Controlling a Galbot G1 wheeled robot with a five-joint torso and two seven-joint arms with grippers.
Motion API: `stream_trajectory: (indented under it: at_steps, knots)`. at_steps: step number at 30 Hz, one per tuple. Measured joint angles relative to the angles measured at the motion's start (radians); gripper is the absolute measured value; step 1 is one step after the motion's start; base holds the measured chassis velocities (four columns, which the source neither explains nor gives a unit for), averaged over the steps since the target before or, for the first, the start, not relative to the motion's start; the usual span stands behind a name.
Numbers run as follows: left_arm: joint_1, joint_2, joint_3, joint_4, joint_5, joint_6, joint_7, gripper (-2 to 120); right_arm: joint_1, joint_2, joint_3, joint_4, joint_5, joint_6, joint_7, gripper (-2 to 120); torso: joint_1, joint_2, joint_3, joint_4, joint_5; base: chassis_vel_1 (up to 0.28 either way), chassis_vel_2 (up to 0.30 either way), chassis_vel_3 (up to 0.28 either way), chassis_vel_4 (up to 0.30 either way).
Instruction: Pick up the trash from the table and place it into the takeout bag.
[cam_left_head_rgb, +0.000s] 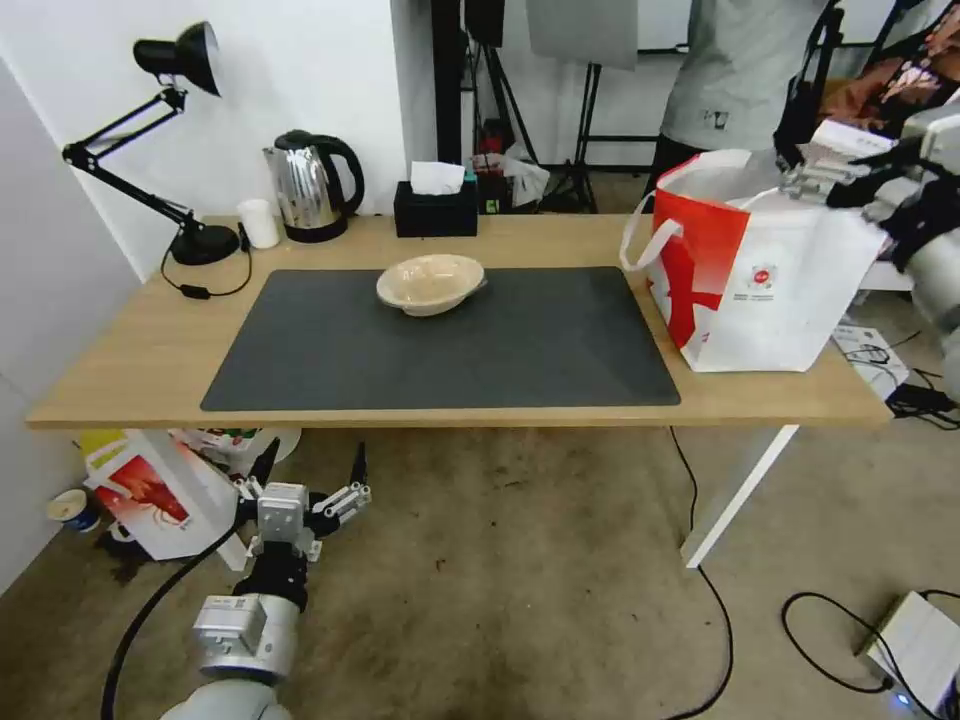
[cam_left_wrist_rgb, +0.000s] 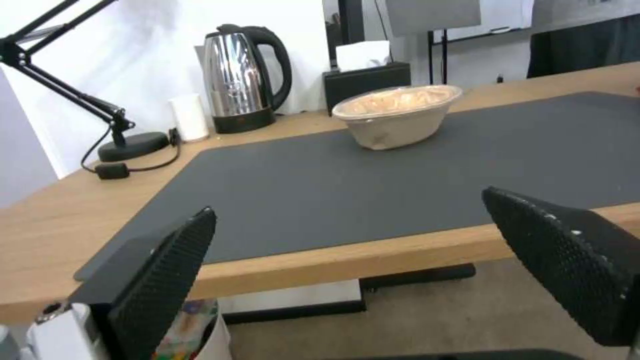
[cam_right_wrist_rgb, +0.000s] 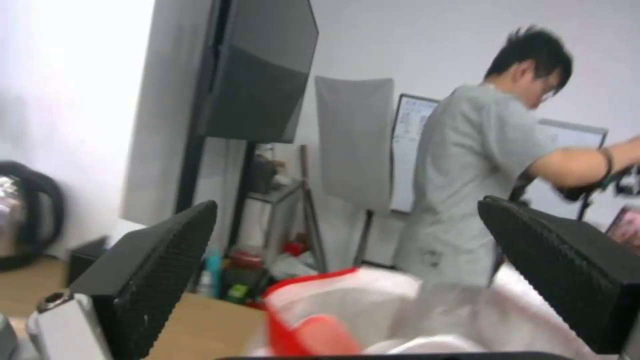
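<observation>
The long light-wood worktop (cam_left_head_rgb: 130, 360) with its dark grey rectangular mat (cam_left_head_rgb: 440, 345) is stretching across the room in front of the robot. At its right end the large red-and-white boxy takeout bag (cam_left_head_rgb: 760, 290) is standing upright with its mouth gaping and a white loop handle drooping toward the mat. One piece of trash is sitting on the worktop: a small beige bowl (cam_left_head_rgb: 431, 283), at the far middle of the mat, well apart from the bag. Behind it, along the far edge, a steel kettle (cam_left_head_rgb: 310, 187) and a black tissue box (cam_left_head_rgb: 435, 208) are waiting untouched.

The right end effector (cam_left_head_rgb: 815, 178) is hovering just over the far right rim of the bag, fingers spread and carrying nothing, so a drop-off seems to be finishing. The left end effector (cam_left_head_rgb: 312, 480) is hanging low on the near left, below the worktop's edge, likewise splayed and idle.

By my reading, the bowl is the step in hand. The next move calls for an arm reaching across the mat to the bowl's rim, lifting it level, and carrying it right to the bag's opening.
</observation>
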Motion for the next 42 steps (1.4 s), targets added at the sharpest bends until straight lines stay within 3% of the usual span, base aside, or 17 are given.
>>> stream_trajectory:
  at_steps: [12,23,32,42]
  knots:
    - [0.000,0.000,0.000,0.000,0.000,0.000,0.000,100,-0.066,0.126,-0.025,0.105,0.021,0.000,0.050,100,0.000,0.000,0.000,0.0002,-0.0001,0.000,0.000,0.000,0.000]
    - [0.000,0.000,0.000,0.000,0.000,0.000,0.000,100,-0.213,0.233,-0.027,0.151,-0.080,-0.004,0.054,100,0.000,0.000,0.000,0.0001,0.0000,0.000,0.000,0.000,0.000]
    - [0.000,0.000,0.000,0.000,0.000,0.000,0.000,100,-0.345,0.309,-0.037,0.133,-0.231,0.067,-0.010,100,0.000,0.000,0.000,0.0002,-0.0001,0.000,0.000,0.000,0.000]
    - [0.000,0.000,0.000,0.000,0.000,0.000,0.000,100,-0.490,0.427,-0.066,0.084,-0.390,0.230,-0.082,100,0.000,0.000,0.000,0.0001,0.0000,0.000,0.000,0.000,0.000]
